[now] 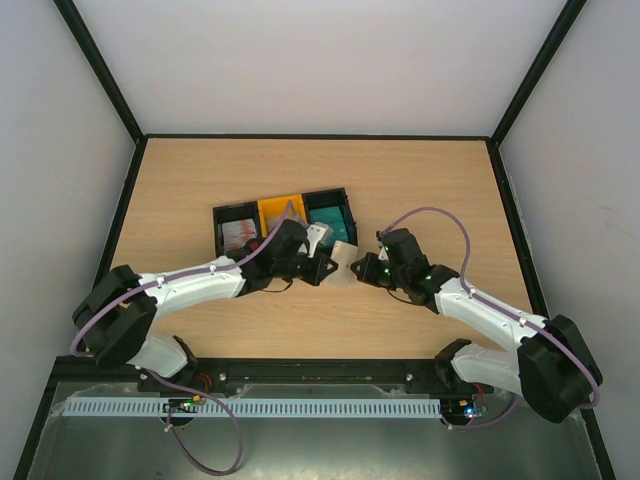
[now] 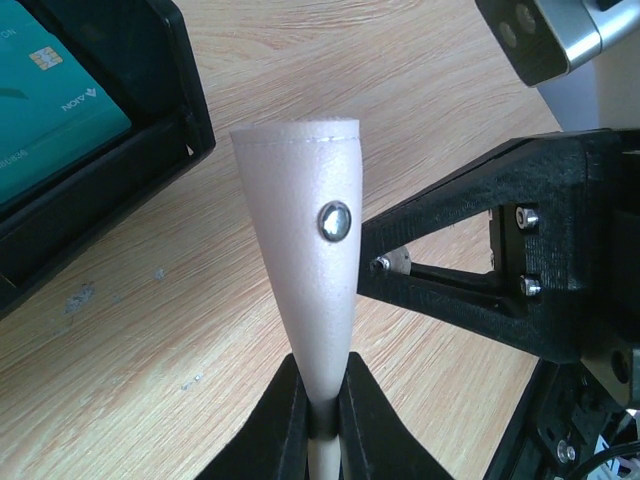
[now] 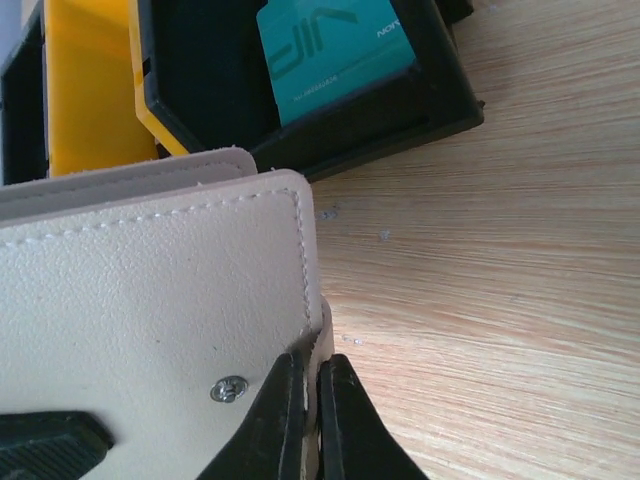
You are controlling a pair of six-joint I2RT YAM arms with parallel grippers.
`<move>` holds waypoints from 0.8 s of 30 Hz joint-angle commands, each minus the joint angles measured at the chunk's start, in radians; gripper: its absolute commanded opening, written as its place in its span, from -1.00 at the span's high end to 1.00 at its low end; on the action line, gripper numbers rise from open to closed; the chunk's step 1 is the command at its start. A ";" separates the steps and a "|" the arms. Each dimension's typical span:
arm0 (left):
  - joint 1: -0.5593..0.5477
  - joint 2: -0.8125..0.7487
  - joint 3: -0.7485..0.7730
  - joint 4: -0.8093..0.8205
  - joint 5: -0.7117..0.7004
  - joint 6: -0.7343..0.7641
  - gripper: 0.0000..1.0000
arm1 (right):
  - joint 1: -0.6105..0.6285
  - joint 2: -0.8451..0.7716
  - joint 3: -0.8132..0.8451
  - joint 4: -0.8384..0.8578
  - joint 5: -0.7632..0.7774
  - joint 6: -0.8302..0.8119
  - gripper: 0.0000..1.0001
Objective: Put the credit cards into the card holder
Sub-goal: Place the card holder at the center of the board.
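Note:
The beige card holder (image 1: 344, 262) is held between both grippers just in front of the trays. My left gripper (image 1: 328, 270) is shut on its left edge. In the left wrist view the holder (image 2: 305, 250) stands edge-on between my fingers, at the gripper (image 2: 320, 390). My right gripper (image 1: 364, 270) is shut on the holder's edge at the gripper (image 3: 312, 365); the holder's face (image 3: 150, 300) fills the lower left there. A teal card (image 1: 325, 213) (image 3: 330, 50) (image 2: 50, 100) lies in the right black tray. A white card with red blotches (image 1: 238, 232) lies in the left black tray. The white-grey card is not visible.
The joined black-yellow-black trays (image 1: 286, 195) sit at the table's middle, just behind the grippers; the yellow one (image 3: 90, 90) is in the centre. The right gripper's black body (image 2: 500, 260) is close beside the holder. Bare wood (image 1: 430, 180) lies around.

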 commanded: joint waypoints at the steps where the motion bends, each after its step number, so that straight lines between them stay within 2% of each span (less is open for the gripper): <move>1: 0.009 -0.029 -0.018 -0.010 0.012 -0.014 0.94 | 0.000 0.005 0.000 -0.006 0.003 -0.019 0.96; 4: 0.011 -0.029 -0.032 -0.025 -0.005 -0.027 0.84 | 0.000 -0.002 0.017 -0.073 -0.018 -0.029 0.96; 8: 0.011 -0.045 -0.081 -0.046 -0.050 -0.044 0.26 | 0.000 -0.027 0.049 -0.215 -0.065 -0.056 0.96; 14: 0.014 -0.112 -0.171 -0.039 -0.119 -0.074 -0.15 | -0.001 -0.061 0.106 -0.427 -0.159 -0.087 0.96; 20: 0.021 -0.165 -0.185 -0.006 -0.151 -0.109 -0.40 | 0.000 -0.077 0.125 -0.327 -0.324 -0.019 0.96; 24: 0.027 -0.197 -0.197 0.015 -0.155 -0.127 -0.44 | 0.000 -0.066 0.133 -0.204 -0.370 0.016 0.96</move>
